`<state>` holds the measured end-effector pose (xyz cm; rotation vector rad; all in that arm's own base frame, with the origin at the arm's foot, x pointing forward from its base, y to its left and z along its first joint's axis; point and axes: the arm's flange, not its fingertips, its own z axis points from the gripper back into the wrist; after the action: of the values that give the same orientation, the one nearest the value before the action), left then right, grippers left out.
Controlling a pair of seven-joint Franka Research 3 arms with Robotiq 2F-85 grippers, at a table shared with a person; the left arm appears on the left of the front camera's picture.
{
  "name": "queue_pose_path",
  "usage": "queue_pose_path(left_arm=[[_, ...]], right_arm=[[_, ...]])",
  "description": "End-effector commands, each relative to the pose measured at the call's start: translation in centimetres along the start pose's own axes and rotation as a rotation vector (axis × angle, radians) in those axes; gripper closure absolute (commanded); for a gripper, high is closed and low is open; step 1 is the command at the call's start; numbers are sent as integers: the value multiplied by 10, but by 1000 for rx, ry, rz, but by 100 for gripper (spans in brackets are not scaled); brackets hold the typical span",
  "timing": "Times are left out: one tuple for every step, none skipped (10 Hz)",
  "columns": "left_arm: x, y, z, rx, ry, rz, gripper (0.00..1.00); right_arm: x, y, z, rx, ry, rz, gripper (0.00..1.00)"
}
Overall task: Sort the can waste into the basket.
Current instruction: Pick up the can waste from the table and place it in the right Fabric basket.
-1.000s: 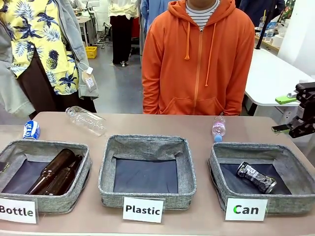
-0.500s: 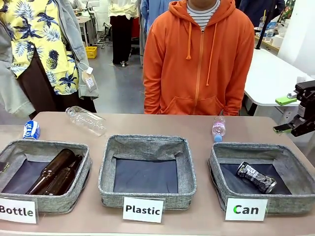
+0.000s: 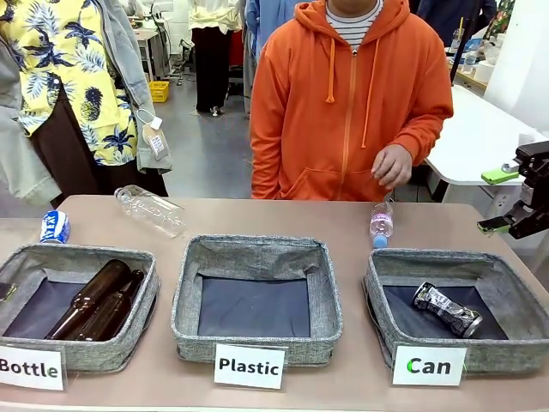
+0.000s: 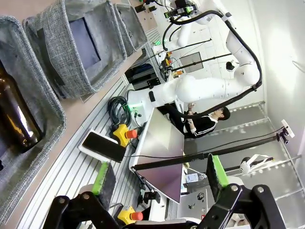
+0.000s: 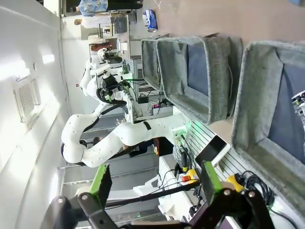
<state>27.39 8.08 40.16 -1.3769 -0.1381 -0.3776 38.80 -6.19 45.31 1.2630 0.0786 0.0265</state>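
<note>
Noted dark silvery can (image 3: 446,310) lying inside Can basket (image 3: 388,268). Located blue-and-white can (image 3: 54,227) on table (image 3: 283,219), behind Bottle basket (image 3: 77,254). Found left gripper (image 4: 159,176) and right gripper (image 5: 155,181) spread wide, empty. Judged second can pending; next: reach, grasp, carry across.

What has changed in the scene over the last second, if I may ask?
The person's hand has come up into view above the small plastic bottle, not touching it. The right pincer edged slightly rightward, open and empty. Nothing was taken or let go. The silvery can stays in the Can basket, the blue-and-white can on the table at left.
</note>
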Motion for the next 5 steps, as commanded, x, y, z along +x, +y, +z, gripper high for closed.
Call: queue_pose_path(left_arm=[[19, -16, 0, 256, -128, 143, 0], [49, -31, 5, 409, -140, 164, 0], [85, -47, 12, 641, -222, 199, 0], [114, -54, 23, 792, -295, 226, 0], [137, -51, 36, 914, -357, 258, 0]], right_arm=[[-2, 1, 3, -5, 14, 22, 0], [-2, 1, 3, -5, 14, 22, 0], [-2, 1, 3, -5, 14, 22, 0], [-2, 1, 3, -5, 14, 22, 0], [-2, 1, 3, -5, 14, 22, 0]])
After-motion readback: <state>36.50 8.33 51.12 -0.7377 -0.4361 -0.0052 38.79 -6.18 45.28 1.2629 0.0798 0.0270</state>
